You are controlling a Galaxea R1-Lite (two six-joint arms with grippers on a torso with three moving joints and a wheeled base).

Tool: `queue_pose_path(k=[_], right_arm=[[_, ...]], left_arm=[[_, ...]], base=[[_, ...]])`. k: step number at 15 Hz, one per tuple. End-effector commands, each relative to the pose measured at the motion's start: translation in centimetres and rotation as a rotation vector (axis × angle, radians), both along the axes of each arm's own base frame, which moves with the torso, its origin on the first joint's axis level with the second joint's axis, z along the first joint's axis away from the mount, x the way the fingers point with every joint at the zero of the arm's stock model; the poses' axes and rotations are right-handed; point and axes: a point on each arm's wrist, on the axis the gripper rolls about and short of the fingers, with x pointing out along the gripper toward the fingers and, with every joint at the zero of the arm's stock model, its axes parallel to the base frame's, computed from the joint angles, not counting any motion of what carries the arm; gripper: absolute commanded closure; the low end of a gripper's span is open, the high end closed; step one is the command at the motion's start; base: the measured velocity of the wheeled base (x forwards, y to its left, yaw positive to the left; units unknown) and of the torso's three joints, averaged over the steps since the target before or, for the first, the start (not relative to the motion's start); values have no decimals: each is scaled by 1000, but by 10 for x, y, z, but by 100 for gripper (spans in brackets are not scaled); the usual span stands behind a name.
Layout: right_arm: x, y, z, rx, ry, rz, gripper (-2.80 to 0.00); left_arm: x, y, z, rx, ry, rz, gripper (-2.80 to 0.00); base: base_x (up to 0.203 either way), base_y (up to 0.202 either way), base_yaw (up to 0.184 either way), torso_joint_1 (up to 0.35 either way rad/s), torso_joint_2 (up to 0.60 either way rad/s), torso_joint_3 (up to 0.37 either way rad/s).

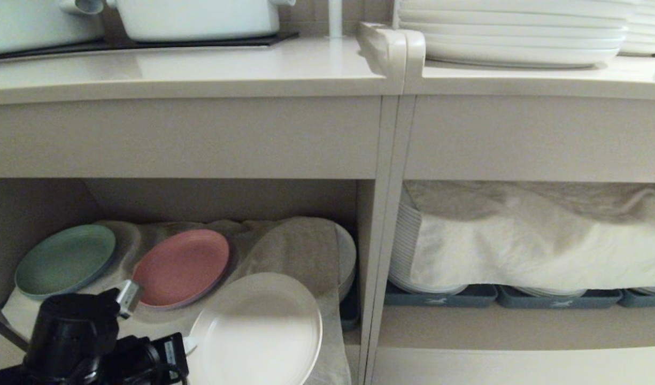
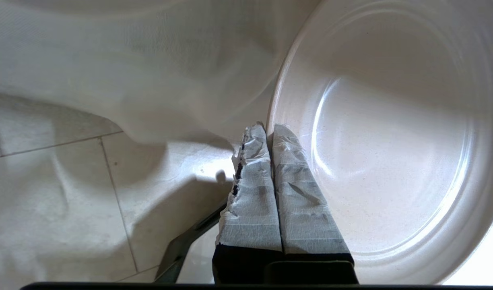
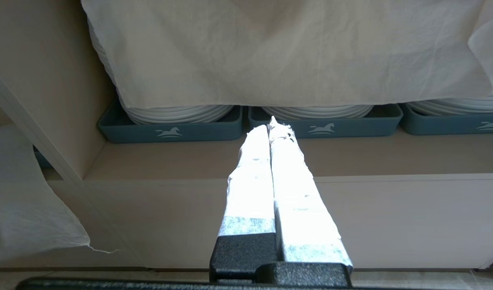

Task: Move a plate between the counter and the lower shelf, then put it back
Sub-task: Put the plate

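- The left gripper (image 2: 270,131) sits low at the left of the head view, its black wrist housing raised toward the camera.
- Its taped fingers (image 2: 250,193) are pressed together, pinching the rim of the plate (image 2: 391,141).
- The right gripper (image 3: 272,125) has its taped fingers closed flat against each other, holding nothing.
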Motion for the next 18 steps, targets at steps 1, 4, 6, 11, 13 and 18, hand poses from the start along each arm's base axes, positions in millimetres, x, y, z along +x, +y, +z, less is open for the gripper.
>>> queue_pose_path(k=[1, 4, 6, 11, 13, 18], right_arm=[[0, 0, 0, 0, 1, 0, 0], [0, 0, 0, 0, 1, 0, 0], [0, 0, 0, 2, 1, 0, 0], [0, 0, 0, 0, 1, 0, 0], [0, 0, 0, 0, 1, 0, 0], [0, 0, 0, 1, 1, 0, 0]], left_arm=[[-14, 6, -3, 9, -2, -8, 0], [-25, 11, -6, 13, 4, -11, 0], [-29, 12, -10, 22, 21, -12, 0], [-43, 15, -7, 22, 35, -40, 0], [-53, 18, -5, 26, 47, -54, 0], [-60, 21, -2, 23, 40, -57, 0]], base=[[0, 0, 0, 0, 0, 0], [0, 0, 0, 0, 0, 0], [0, 0, 0, 0, 0, 0], [0, 0, 0, 0, 0, 0], [0, 0, 0, 0, 0, 0], [0, 0, 0, 0, 0, 0]])
